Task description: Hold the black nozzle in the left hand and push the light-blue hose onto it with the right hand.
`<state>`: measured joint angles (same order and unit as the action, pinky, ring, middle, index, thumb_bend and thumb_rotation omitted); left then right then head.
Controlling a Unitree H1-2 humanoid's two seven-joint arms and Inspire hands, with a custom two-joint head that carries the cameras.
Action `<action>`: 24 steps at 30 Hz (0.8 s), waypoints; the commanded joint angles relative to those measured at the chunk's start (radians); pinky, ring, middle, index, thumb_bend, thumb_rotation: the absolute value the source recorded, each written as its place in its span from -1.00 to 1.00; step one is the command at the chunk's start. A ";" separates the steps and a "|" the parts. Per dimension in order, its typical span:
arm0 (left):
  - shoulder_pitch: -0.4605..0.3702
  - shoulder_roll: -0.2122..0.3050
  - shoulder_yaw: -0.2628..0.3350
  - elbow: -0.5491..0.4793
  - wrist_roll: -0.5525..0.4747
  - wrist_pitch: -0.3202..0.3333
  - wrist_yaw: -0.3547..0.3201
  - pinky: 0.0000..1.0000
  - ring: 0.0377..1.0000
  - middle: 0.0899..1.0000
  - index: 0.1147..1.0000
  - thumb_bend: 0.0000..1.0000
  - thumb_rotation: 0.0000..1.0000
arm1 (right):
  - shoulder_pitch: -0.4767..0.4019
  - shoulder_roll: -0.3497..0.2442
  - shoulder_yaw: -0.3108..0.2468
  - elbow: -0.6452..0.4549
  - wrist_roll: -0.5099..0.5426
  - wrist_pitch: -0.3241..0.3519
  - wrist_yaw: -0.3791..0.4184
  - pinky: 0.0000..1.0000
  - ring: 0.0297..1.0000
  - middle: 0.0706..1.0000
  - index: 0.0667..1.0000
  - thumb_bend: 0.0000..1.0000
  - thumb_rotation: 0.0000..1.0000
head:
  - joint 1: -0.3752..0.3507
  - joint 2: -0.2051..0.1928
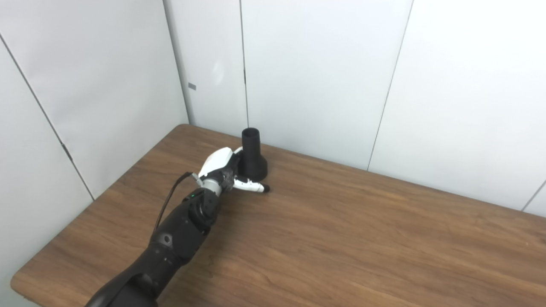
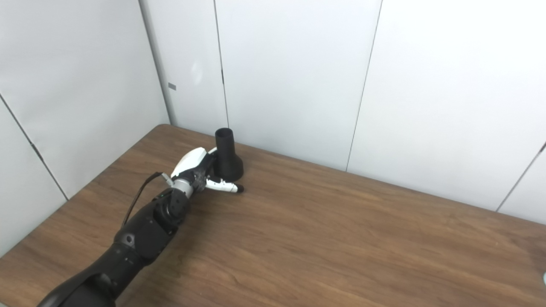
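Nearest the camera, the dark left arm point(image 1: 170, 243) comes up from the bottom-left edge and reaches diagonally toward the far left part of the surface point(image 1: 341, 238). Its white left hand point(image 1: 224, 170) lies low at the foot of the black nozzle point(image 1: 253, 154), on the nozzle's left side, with the palm against the flared base. One digit with a dark tip point(image 1: 251, 186) stretches out to the right along the wood, just in front of the base; the other fingers are hidden behind the nozzle, but the hand has not clamped on it and only rests open beside it.

That nozzle stands upright, wide end down and narrow open mouth up, near the back edge of the surface and close to the corner where the walls meet.

Right of the nozzle, the brown wood-grain top stretches wide and bare toward the right edge of both views, leaving ample room on that side. At the left, the surface's rounded front corner sits near the arm.

White wall panels point(image 1: 324, 76) with thin vertical seams close in the back and left sides.
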<state>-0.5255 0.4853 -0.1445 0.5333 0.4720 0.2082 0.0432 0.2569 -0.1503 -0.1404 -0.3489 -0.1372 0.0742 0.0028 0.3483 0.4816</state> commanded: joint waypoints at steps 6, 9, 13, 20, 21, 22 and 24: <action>0.011 -0.004 -0.033 0.086 0.025 -0.018 0.020 0.98 0.70 0.63 0.69 1.00 -0.49 | 0.019 -0.019 -0.013 -0.049 0.002 0.009 0.000 0.09 0.28 0.31 0.21 -0.60 -0.90 | -0.003 0.010; 0.011 -0.007 -0.040 0.093 0.042 -0.017 0.050 0.95 0.66 0.62 0.67 1.00 -0.46 | 0.024 -0.019 -0.012 -0.059 -0.002 0.019 -0.001 0.09 0.27 0.31 0.22 -0.59 -0.86 | -0.009 0.012; 0.006 -0.021 -0.038 0.132 0.054 -0.038 0.112 0.90 0.62 0.58 0.63 1.00 -0.44 | 0.028 -0.022 -0.011 -0.061 -0.006 0.010 -0.002 0.08 0.27 0.29 0.21 -0.59 -0.90 | -0.011 0.014; -0.012 -0.033 -0.066 0.207 0.087 -0.066 0.199 0.90 0.55 0.51 0.59 1.00 -0.33 | 0.031 -0.022 -0.013 -0.060 -0.004 0.008 -0.003 0.08 0.26 0.29 0.20 -0.56 -0.81 | -0.013 0.018; -0.013 -0.033 -0.070 0.212 0.091 -0.069 0.203 0.90 0.54 0.50 0.58 1.00 -0.32 | 0.032 -0.021 -0.013 -0.063 -0.002 0.013 -0.003 0.09 0.26 0.29 0.21 -0.56 -0.80 | -0.007 0.020; -0.012 -0.030 -0.080 0.209 0.102 -0.066 0.200 0.89 0.53 0.50 0.58 0.97 -0.31 | 0.033 -0.021 -0.013 -0.066 -0.003 0.017 -0.002 0.09 0.27 0.29 0.21 -0.56 -0.80 | -0.007 0.020; -0.003 -0.020 -0.107 0.169 0.129 -0.033 0.173 0.87 0.56 0.56 0.60 0.81 -0.26 | 0.036 -0.021 -0.012 -0.077 -0.008 0.025 -0.001 0.10 0.27 0.30 0.21 -0.56 -0.84 | -0.013 0.026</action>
<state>-0.5600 0.4648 -0.2276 0.6919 0.5882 0.1347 0.2847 0.2869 -0.1560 -0.1426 -0.3865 -0.1364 0.1061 0.0036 0.3345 0.5077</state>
